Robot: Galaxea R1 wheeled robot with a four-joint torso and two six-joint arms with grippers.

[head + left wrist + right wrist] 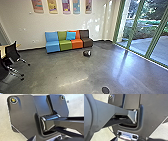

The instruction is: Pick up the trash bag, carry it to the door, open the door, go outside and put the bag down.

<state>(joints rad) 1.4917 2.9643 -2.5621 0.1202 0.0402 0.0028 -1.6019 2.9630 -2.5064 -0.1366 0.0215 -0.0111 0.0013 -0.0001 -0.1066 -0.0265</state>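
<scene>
Dark disc point(105, 90) nearest me, small lump point(87, 53) before the seats point(65, 45), chairs point(12, 52) left, glass point(140, 45) right; jaws spread or pressed, I cannot tell.

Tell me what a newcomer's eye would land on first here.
Probably the row of seats along the far wall, in blue, green, orange and brown, with a bright blue cushion on it. Next, the tall green-framed panes to the right, with daylight gleaming on the floor nearby. Colourful posters hang above the seats.

High forward head view; close wrist views sharing one dark plate point(23, 112)
</scene>
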